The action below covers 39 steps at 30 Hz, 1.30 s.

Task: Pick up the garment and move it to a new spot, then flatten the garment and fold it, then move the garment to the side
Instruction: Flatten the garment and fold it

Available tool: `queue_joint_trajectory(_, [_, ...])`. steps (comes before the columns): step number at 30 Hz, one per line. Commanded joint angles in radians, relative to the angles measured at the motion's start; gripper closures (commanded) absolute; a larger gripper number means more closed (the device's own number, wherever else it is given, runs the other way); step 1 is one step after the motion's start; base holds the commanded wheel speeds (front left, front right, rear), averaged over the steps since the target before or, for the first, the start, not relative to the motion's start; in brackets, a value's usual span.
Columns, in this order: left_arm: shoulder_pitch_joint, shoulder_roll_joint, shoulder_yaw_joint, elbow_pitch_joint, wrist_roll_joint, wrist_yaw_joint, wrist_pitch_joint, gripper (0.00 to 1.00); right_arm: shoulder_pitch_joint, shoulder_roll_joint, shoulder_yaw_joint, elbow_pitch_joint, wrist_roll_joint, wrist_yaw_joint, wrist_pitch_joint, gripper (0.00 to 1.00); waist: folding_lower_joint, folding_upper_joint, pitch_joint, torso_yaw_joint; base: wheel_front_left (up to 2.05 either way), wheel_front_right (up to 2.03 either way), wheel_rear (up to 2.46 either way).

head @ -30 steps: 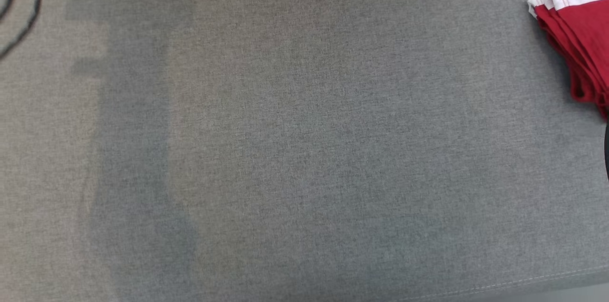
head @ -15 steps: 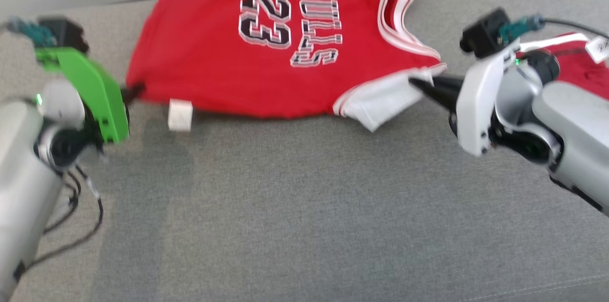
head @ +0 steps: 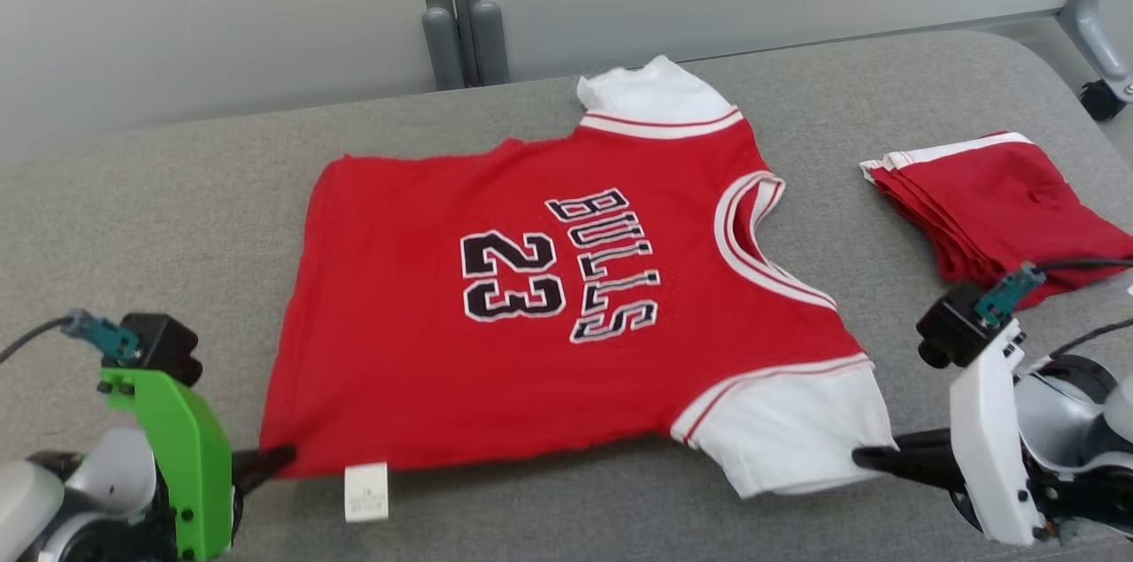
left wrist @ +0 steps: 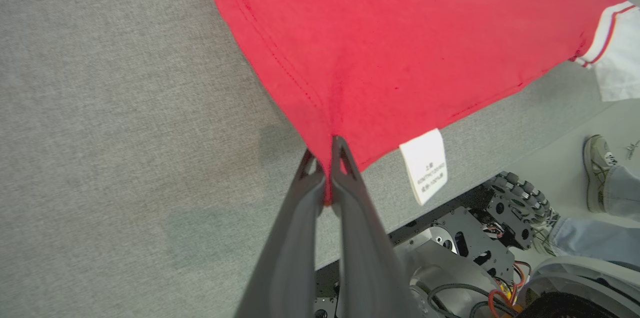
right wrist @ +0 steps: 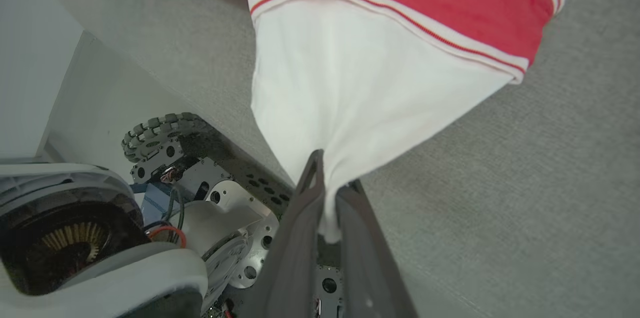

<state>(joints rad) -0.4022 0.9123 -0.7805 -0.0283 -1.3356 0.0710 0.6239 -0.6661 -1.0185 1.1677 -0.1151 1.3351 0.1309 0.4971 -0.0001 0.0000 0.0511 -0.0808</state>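
Observation:
The garment (head: 566, 305) is a red jersey with white sleeves, printed BULLS 23, lying spread flat on the grey cushioned surface (head: 177, 190). My left gripper (head: 281, 458) is shut on its near hem corner, seen up close as red cloth (left wrist: 380, 47) pinched at the left gripper (left wrist: 331, 150). My right gripper (head: 863, 457) is shut on the near white sleeve; the sleeve (right wrist: 360, 87) is drawn to a point between the right gripper (right wrist: 332, 178) fingers. A white label (head: 366, 492) hangs at the hem.
A folded red cloth with white trim (head: 991, 208) lies at the right of the surface. Grey posts (head: 456, 31) stand behind its far edge. The robot's wheeled base (left wrist: 480, 238) and a person's shoe (left wrist: 597, 168) sit below the near edge.
The head camera has swung, bringing the whole jersey and both grippers into the picture. Since half a second ago the jersey lies lower in the picture, with both grippers still pinching its near edge.

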Motion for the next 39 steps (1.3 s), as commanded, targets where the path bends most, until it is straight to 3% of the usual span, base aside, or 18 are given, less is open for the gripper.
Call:
queue_joint_trajectory(1, [0.044, 0.035, 0.003, -0.058, -0.023, 0.024, 0.007, 1.00, 0.031, -0.033, -0.015, -0.034, 0.011, 0.000, 0.012, 1.00, 0.0001, 0.0000, -0.007, 0.004, 0.00, 0.00, 0.00])
queue_joint_trajectory(6, [0.145, 0.134, 0.014, -0.240, -0.076, 0.091, 0.009, 1.00, 0.116, -0.138, -0.070, -0.144, 0.040, 0.000, 0.030, 1.00, 0.0001, 0.0000, -0.005, 0.013, 0.00, 0.00, 0.00])
queue_joint_trajectory(8, [0.159, 0.152, 0.021, -0.275, -0.082, 0.107, 0.007, 1.00, 0.141, -0.150, -0.094, -0.168, 0.053, 0.000, 0.026, 1.00, 0.0001, 0.0000, 0.001, 0.016, 0.00, 0.00, 0.00])
queue_joint_trajectory(14, [0.142, 0.165, 0.028, -0.297, -0.095, 0.120, 0.027, 1.00, 0.176, -0.141, -0.165, -0.185, 0.050, 0.000, 0.052, 1.00, 0.0001, 0.0000, 0.022, 0.019, 0.00, 0.00, 0.00])
queue_joint_trajectory(19, [0.059, 0.130, 0.028, -0.243, -0.083, 0.100, 0.085, 1.00, 0.162, -0.112, -0.234, -0.123, 0.082, -0.001, 0.098, 1.00, 0.0001, 0.0000, 0.053, 0.028, 0.00, 0.00, 0.00])
queue_joint_trajectory(28, [-0.149, 0.002, 0.000, -0.056, -0.129, 0.083, 0.298, 1.00, 0.063, 0.049, -0.322, 0.063, 0.086, 0.000, 0.221, 1.00, 0.0001, 0.0000, 0.125, 0.037, 0.00, 0.00, 0.00])
queue_joint_trajectory(39, [-0.328, -0.151, -0.022, 0.227, -0.110, 0.086, 0.381, 1.00, -0.098, 0.321, -0.411, 0.423, 0.019, 0.000, 0.318, 1.00, 0.0001, 0.0000, 0.172, 0.017, 0.00, 0.00, 0.00])
